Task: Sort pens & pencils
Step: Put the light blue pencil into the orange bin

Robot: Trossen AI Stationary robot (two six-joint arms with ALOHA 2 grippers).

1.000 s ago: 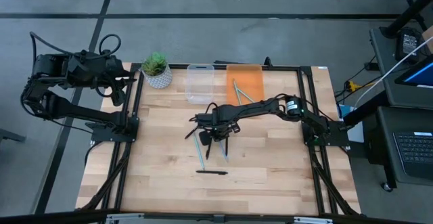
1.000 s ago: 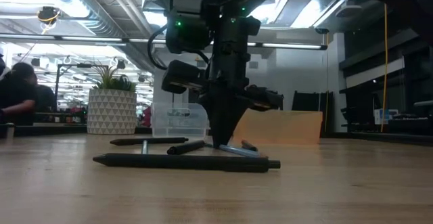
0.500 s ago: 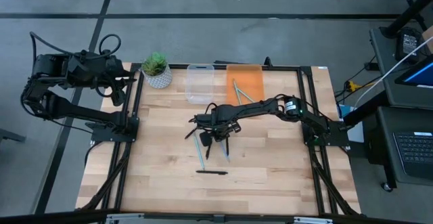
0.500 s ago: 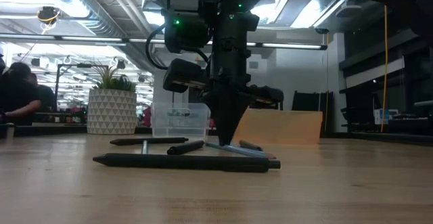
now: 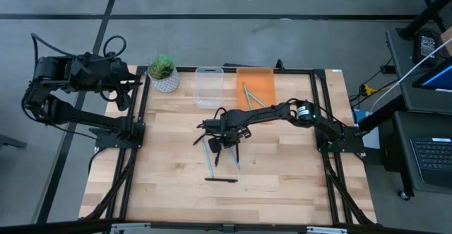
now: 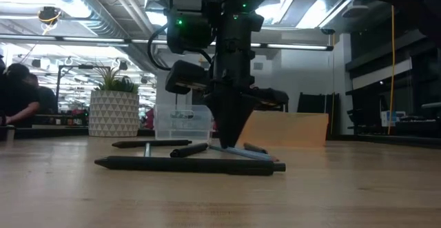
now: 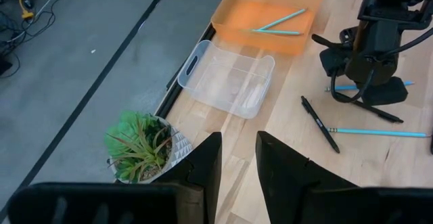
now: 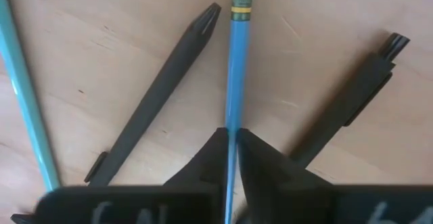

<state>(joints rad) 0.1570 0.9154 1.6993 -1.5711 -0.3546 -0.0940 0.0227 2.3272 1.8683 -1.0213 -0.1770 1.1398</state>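
The right gripper stands point-down at the middle of the table, its fingers pinched on a teal pencil that lies between two black pens. The grip is very thin, so the pencil may slip or swing when lifted and knock these neighbours. The left gripper waits slightly open near the plant; two teal pencils already lie in the orange tray.

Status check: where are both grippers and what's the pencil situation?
Right gripper down mid-table, shut on teal pencil. Left gripper parked off the table's corner by the plant, open. Two teal pencils in orange tray; black pens close either side.
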